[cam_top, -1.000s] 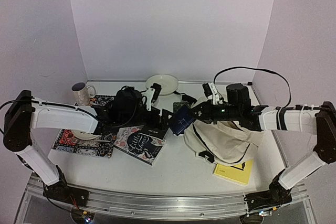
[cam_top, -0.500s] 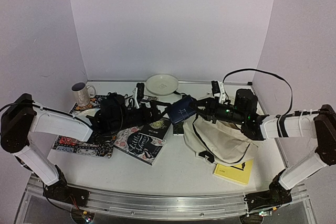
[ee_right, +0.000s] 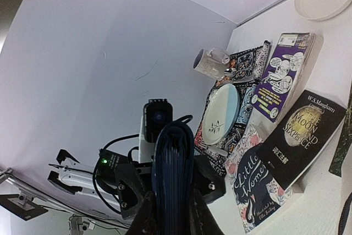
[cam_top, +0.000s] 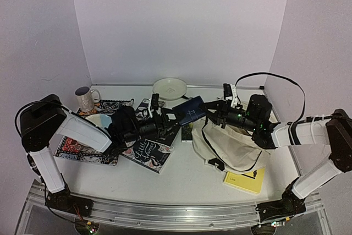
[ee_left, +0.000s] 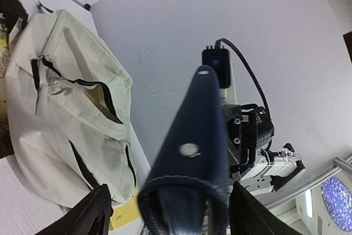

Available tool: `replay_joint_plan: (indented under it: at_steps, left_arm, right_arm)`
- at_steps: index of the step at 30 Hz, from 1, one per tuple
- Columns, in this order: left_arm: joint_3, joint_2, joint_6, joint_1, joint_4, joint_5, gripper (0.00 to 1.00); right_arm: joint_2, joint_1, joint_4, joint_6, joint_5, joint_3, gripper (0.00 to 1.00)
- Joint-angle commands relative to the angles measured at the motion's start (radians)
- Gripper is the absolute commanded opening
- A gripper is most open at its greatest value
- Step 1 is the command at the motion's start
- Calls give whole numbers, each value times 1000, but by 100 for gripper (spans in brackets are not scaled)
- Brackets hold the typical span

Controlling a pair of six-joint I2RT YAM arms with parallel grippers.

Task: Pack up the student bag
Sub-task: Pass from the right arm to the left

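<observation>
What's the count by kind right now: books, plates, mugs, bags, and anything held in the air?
Books: 5, Little Women, The Moon and Sixpence, purple comic-cover book, yellow book, dark green patterned book
Plates: 2, cream plate, pale blue-and-white plate
Mugs: 1, white mug
Bags: 1, student bag
Held: 1, navy case in the right gripper
Total: 10

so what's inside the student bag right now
The student bag is partly unzipped, showing only tan lining, no items. Its cream fabric covers the rest of the inside, so anything deeper cannot be seen.
</observation>
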Motion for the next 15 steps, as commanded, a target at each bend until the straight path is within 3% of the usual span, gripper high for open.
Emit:
replay_joint_plan:
  at_steps: [1, 11, 15]
  left_arm:
    - [30, -22, -24, 4, 133, 29, 69]
    - [27, -26, -16, 4, 139, 13, 32]
    - [-1, -42, -17, 10, 139, -12, 16]
  right_arm:
    - [12, 0, 114, 11, -8, 2, 0]
    - [44, 0, 98, -22, -36, 6, 0]
    - [32, -13, -32, -130, -26, 20, 12]
